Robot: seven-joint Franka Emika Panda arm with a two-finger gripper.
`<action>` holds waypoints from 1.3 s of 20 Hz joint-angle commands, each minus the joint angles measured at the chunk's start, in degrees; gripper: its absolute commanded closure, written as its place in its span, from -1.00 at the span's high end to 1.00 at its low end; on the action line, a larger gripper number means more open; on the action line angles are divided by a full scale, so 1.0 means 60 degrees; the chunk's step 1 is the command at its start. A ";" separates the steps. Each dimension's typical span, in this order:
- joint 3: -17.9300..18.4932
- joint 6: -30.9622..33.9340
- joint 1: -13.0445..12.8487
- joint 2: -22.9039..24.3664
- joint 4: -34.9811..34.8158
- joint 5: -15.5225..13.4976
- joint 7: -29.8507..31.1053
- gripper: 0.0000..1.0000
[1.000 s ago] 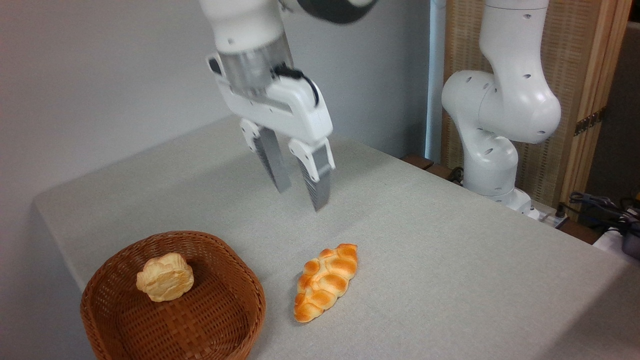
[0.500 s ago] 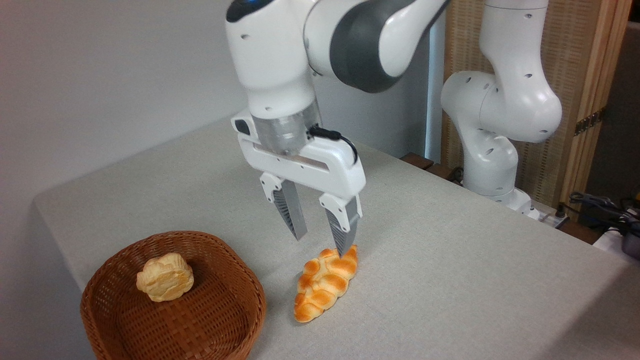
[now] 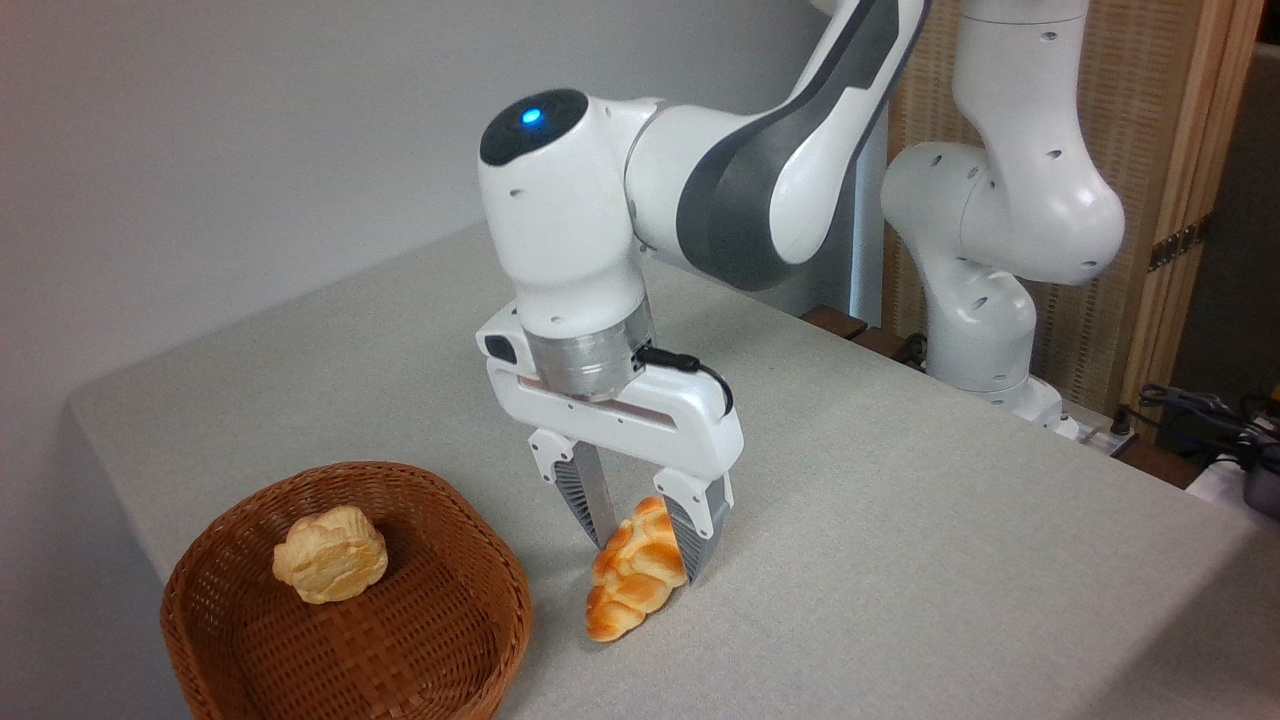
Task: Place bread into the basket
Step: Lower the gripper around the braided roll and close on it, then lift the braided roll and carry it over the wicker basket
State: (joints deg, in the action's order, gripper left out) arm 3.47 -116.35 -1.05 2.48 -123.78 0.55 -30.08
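The pincer straddles the bread on the surface, fingers apart, nothing gripped yet, placed to close; basket at nine o'clock

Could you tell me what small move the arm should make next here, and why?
Probably close the tool on the bread. Its fingers straddle the loaf's far half, one on each side, down near the table, but the jaws look open with no grip yet. The bread lies on the cloth just right of the basket, so gripping comes before any lift.
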 commanded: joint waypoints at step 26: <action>-0.0269 0.3630 -0.0015 -0.0834 0.4407 0.0332 -0.2984 -0.12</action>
State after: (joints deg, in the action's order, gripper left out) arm 2.90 -96.55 -1.14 2.24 -107.17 2.23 -45.65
